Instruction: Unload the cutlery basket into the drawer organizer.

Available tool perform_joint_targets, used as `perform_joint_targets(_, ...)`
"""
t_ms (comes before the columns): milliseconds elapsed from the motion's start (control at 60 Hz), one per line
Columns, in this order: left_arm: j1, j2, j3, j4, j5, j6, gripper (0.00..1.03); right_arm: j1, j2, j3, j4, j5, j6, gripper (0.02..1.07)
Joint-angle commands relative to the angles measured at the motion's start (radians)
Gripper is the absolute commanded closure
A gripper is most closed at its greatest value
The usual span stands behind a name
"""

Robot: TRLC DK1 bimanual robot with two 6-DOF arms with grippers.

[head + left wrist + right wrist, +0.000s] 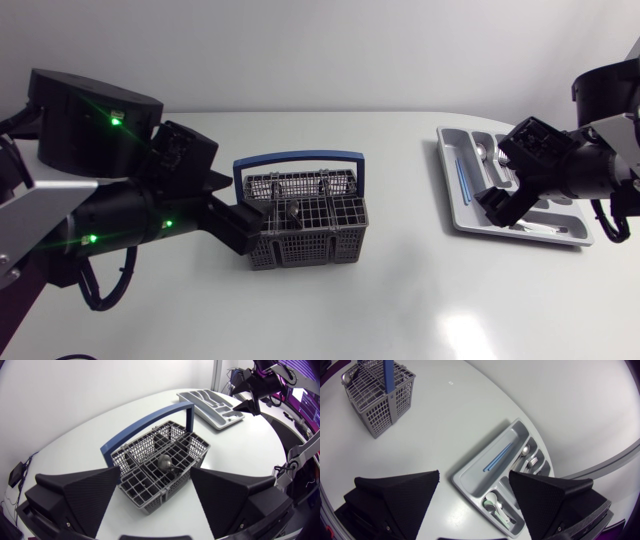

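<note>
By the basket, left tool apart, likely to grab the spoon; over the tray, right tool apart, empty.

left matte black wedge-fingered pincer sits spread wide, arm stretched toward the middle – right matte black wedge-fingered pincer gapes too, tilted downward.

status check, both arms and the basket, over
Left jaws open at the cutlery basket, one utensil seen inside. Right jaws open over the drawer organizer. Nothing in the way.
</note>
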Motion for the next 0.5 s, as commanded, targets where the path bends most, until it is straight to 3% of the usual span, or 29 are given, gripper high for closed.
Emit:
perform_joint_targets(0, 0.008, 0.021, 0.039, 0.011, -0.013, -0.023, 0.04, 0.045, -0.007, 0.006, -0.021, 0.019, 0.064, 0.07)
perform_joint_targets(483, 0.028, 0.173, 0.155, -0.049, -0.015, -0.036, 0.04, 0.308, 0.001, 0.03, -0.093, 0.095, 0.26, 0.07)
